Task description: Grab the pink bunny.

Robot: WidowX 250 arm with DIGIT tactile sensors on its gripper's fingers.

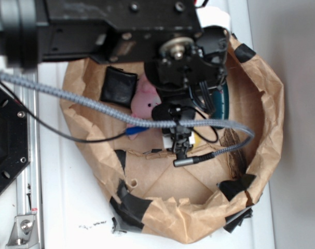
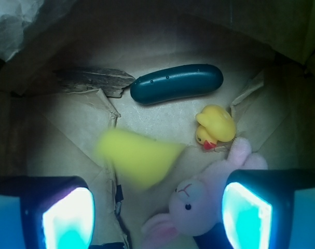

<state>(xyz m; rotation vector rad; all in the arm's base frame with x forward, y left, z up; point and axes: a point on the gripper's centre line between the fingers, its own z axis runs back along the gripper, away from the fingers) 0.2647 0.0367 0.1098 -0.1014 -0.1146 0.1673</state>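
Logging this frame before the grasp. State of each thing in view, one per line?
claw: open, low inside the bin, closed on nothing
pink bunny: lying on the bin floor, face up, beside the right finger, not gripped
yellow duck: loose on the floor by the bunny's feet
yellow sponge: loose, blurred
dark teal oblong: lying flat
paper bin: open top, crumpled walls
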